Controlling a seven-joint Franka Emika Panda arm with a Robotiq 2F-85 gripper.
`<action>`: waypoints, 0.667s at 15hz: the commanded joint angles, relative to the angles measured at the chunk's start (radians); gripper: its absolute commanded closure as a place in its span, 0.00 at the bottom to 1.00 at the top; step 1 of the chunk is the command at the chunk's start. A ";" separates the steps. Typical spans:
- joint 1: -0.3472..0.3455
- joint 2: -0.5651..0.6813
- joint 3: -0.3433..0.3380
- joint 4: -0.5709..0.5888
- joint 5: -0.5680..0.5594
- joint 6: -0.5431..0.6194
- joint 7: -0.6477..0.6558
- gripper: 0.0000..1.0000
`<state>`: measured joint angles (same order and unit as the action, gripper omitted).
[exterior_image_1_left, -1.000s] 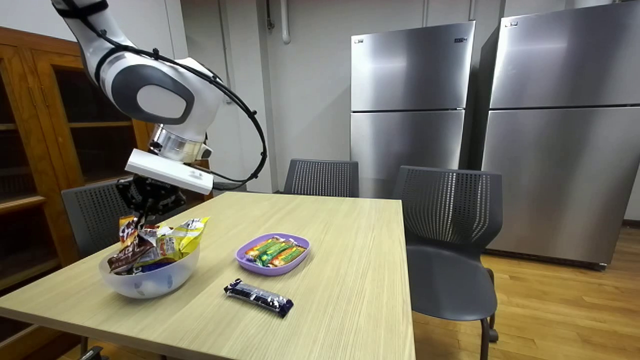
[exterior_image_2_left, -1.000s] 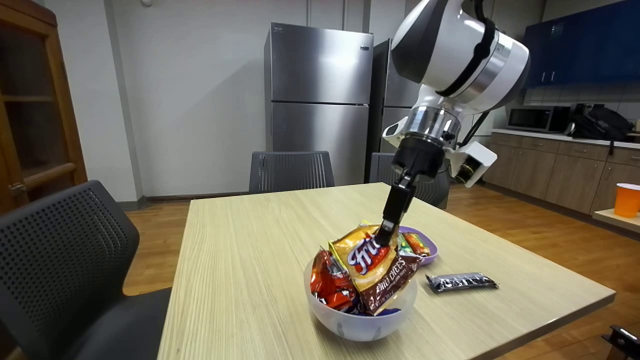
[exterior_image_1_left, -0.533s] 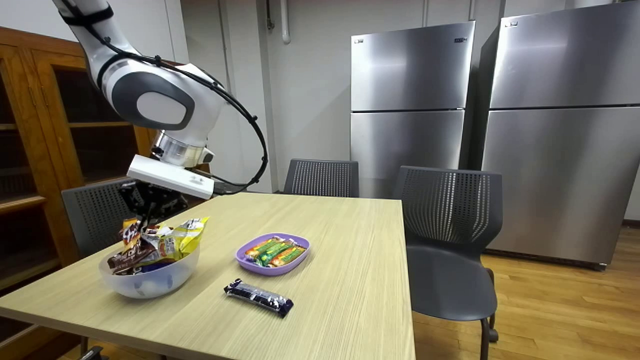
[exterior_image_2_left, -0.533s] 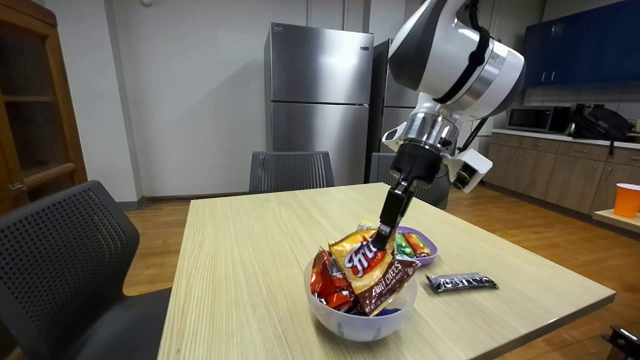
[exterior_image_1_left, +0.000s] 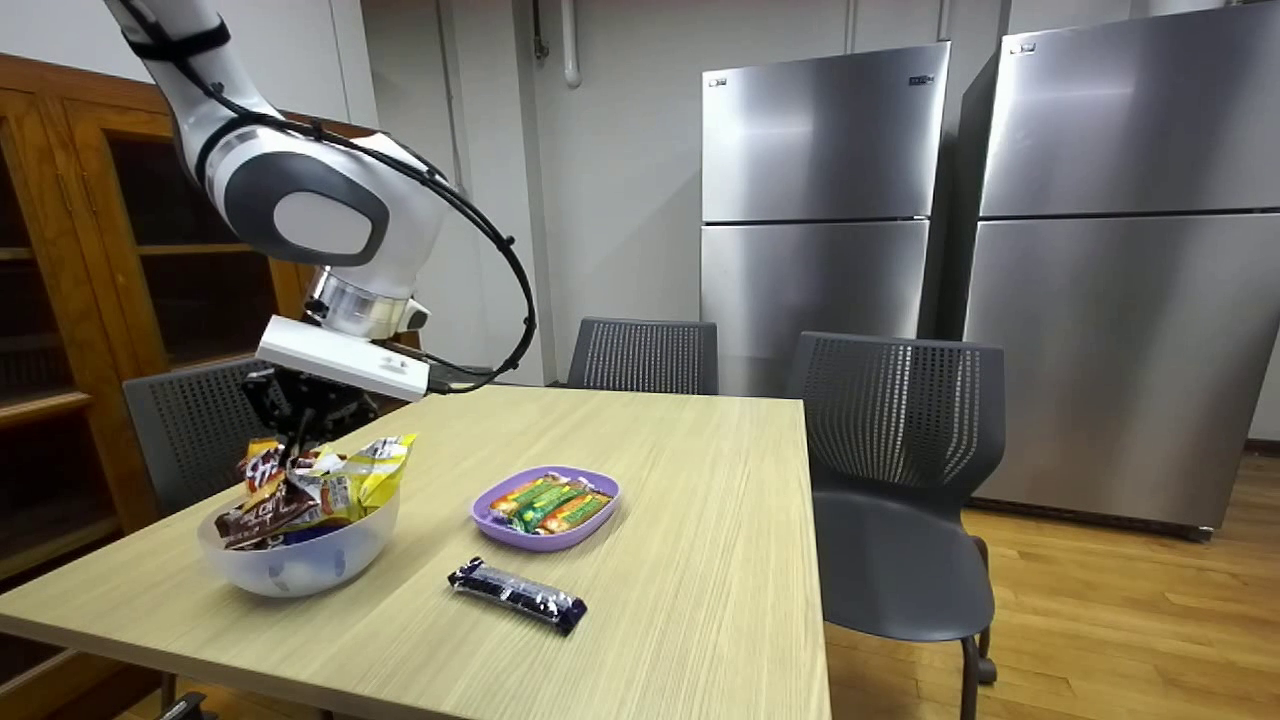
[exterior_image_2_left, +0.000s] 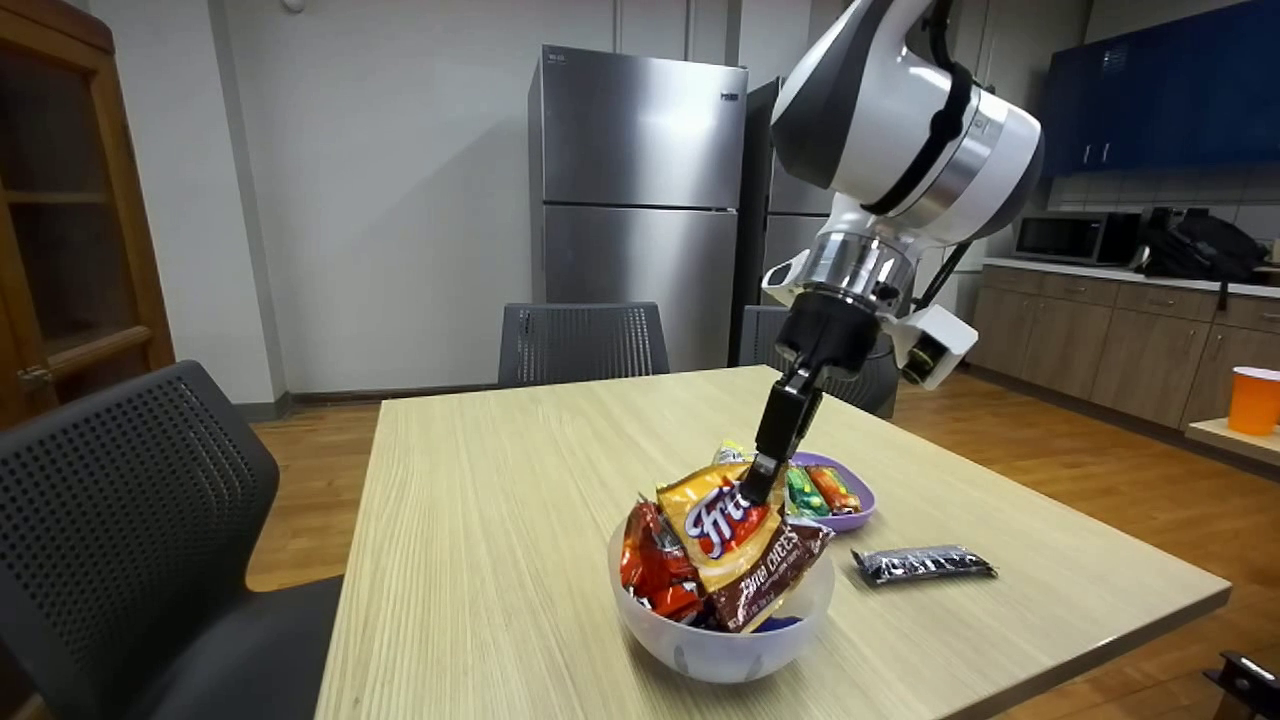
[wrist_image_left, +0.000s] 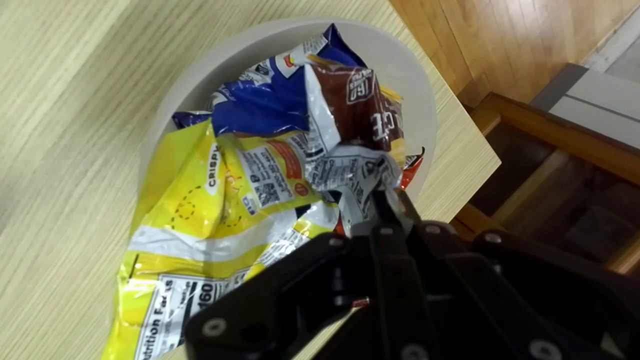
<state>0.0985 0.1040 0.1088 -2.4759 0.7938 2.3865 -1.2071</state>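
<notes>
Down a little since a second ago came your jaws, and the orange-and-brown chip bag (exterior_image_2_left: 728, 565) sank slightly with them. You had the jaws together, clamped on the upper right part of that bag; its lower end sat below their tips, tilted, inside the frosted bowl (exterior_image_2_left: 735, 662). Your wrist view showed its brown portion beyond those tips, on the far side. In an exterior view you saw red packets (exterior_image_2_left: 655, 570) just left of it, within the same bowl. From the wrist, a blue bag (wrist_image_left: 265, 107) lay toward the bowl's far side, and a yellow bag (wrist_image_left: 175, 200) spread left of the jaws, spilling over the rim. On the worktop (exterior_image_1_left: 690, 480), a purple tray (exterior_image_1_left: 545, 542) of green-and-orange packets (exterior_image_1_left: 555, 510) stood right of the bowl, with a dark-wrapped bar (exterior_image_1_left: 517, 595) lying nearer, apart from both.
</notes>
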 joint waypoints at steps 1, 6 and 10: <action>-0.009 -0.006 0.013 0.007 0.019 0.009 -0.026 0.66; -0.018 -0.024 0.007 0.011 0.031 0.025 -0.034 0.29; -0.031 -0.028 -0.003 0.024 0.045 0.035 -0.037 0.01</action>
<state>0.0870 0.0988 0.1046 -2.4534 0.8026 2.4120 -1.2077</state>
